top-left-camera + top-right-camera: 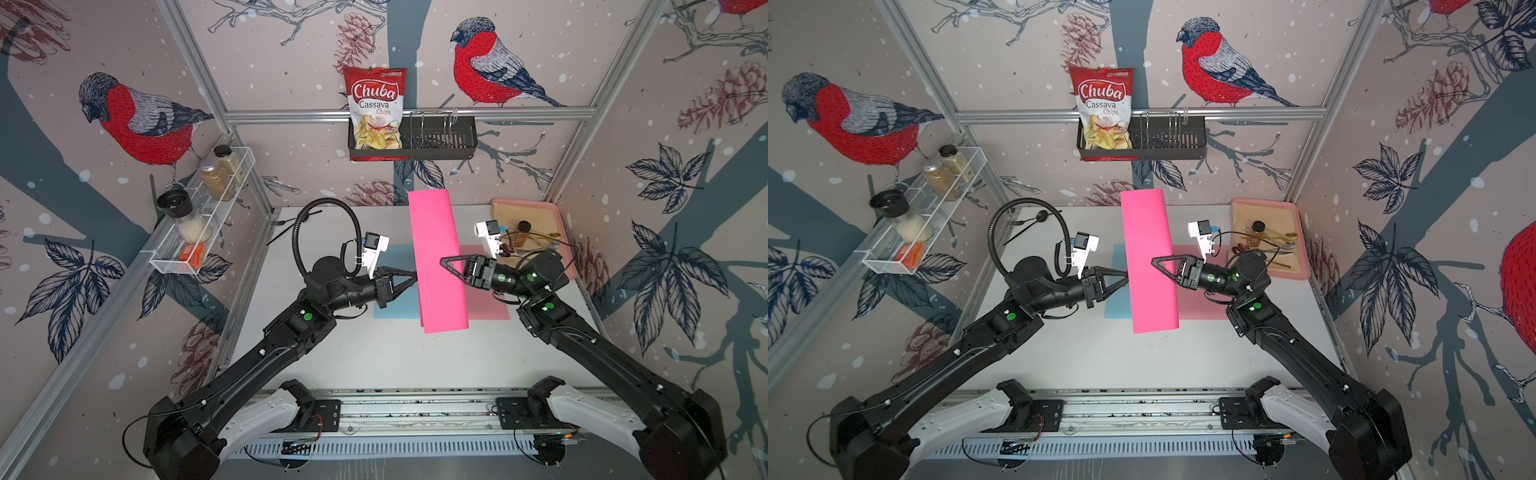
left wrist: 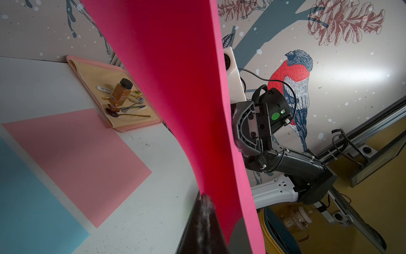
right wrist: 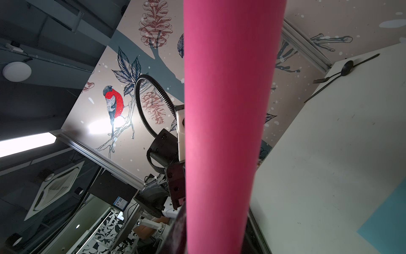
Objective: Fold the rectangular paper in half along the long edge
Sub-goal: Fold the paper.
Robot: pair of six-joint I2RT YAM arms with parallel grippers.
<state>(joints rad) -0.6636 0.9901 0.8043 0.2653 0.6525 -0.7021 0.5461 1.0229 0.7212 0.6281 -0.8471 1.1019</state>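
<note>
**White table in a bird-papered booth: two robot arms hold a bent pink paper aloft**

A white table (image 1: 374, 357) stands inside a booth. Its walls (image 1: 291, 62) are covered in wallpaper of red-breasted birds, pine cones and leaves. Two black robot arms reach in from the near edge and meet over the middle of the table.

Between them is the pink paper (image 1: 436, 257), a bright magenta rectangle lifted clear of the surface. It runs as a long strip from the far side toward the near side. It is bent over on itself lengthwise, not creased. The rounded bend faces the right arm, and the two long free edges lie together on the left arm's side.

The left gripper (image 1: 414, 274) has its fingers pressed together on those free edges, about halfway along the strip. The right gripper (image 1: 444, 263) reaches over the bend at the same height. Its upper finger lies across the top of the paper, while the lower one is hidden beneath. I cannot tell whether it is squeezing the paper or only straddling it.

Flat on the table below lie a pale pink sheet (image 1: 486, 299) and a pale blue sheet (image 1: 395, 307), side by side.

At the far right corner, a tray (image 1: 525, 202) holds an amber bottle (image 2: 120, 93) and several spoons (image 2: 129, 114). On the back wall, a black basket (image 1: 453, 141) holds a bag of cassava chips (image 1: 376, 108). A wire rack (image 1: 232, 183) on the left wall carries spice jars.
</note>
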